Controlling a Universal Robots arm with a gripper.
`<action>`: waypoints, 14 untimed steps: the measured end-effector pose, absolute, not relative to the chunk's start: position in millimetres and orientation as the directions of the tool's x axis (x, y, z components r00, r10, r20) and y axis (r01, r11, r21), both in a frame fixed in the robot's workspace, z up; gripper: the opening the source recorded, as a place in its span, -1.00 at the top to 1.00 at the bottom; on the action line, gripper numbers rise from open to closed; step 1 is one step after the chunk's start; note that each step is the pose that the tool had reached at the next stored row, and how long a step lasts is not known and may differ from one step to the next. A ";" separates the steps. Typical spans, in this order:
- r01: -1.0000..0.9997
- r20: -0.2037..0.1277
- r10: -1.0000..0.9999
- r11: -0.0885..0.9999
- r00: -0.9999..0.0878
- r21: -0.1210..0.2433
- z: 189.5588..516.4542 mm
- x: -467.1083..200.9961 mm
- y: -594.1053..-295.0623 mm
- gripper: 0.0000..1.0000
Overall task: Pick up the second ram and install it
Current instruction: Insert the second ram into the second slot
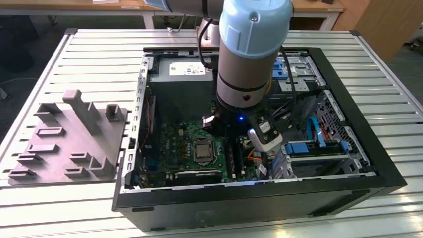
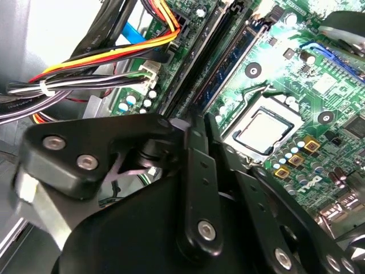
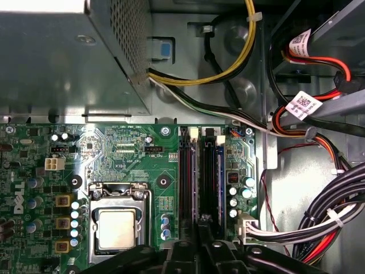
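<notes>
The second ram (image 2: 228,63) is a long dark stick with a blue-green tinge. It stands on edge along the memory slots (image 3: 185,177) of the motherboard, beside the CPU socket (image 3: 117,225). In the first wrist view the second ram (image 3: 200,182) shows edge-on between the slots. My gripper (image 3: 201,224) is low over the slots, its fingers drawn together on the stick's near end. The second wrist view shows the gripper (image 2: 197,128) meeting that end. Whether the stick is fully seated I cannot tell. My arm (image 1: 248,59) reaches down into the open computer case (image 1: 264,203).
Bundles of coloured cables (image 3: 319,222) run close beside the slots. The metal power supply box (image 3: 63,57) stands beyond the motherboard. A grey holding fixture (image 1: 69,144) sits on the slatted table at the exterior view's left. Blue drive brackets (image 1: 310,146) lie at the case's right.
</notes>
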State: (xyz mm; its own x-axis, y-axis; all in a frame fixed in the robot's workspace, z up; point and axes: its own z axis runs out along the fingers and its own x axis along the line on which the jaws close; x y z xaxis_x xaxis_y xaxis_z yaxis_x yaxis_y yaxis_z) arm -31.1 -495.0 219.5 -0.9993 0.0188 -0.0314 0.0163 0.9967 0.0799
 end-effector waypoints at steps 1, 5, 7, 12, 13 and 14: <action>0.016 -0.031 0.019 0.997 -0.999 0.080 219.5 -31.1 -495.0 0.74; 0.016 -0.031 0.019 0.997 -0.999 0.080 219.4 -31.1 -495.0 0.77; 0.016 -0.031 0.019 0.997 -0.999 0.080 219.5 -31.1 -495.0 0.77; 0.016 -0.031 0.019 0.997 -0.999 0.081 220.7 -31.1 -495.0 0.77; 0.016 -0.031 0.019 0.997 -0.999 0.081 221.3 -31.1 -495.0 0.77; 0.016 -0.031 0.019 0.996 -0.999 0.082 221.7 -31.1 -495.0 0.77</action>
State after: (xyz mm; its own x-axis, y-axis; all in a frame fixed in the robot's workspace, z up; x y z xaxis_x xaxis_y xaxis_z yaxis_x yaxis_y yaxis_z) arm -31.1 -495.0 221.7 -0.9993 0.0191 -0.0313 0.0165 0.9965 0.0825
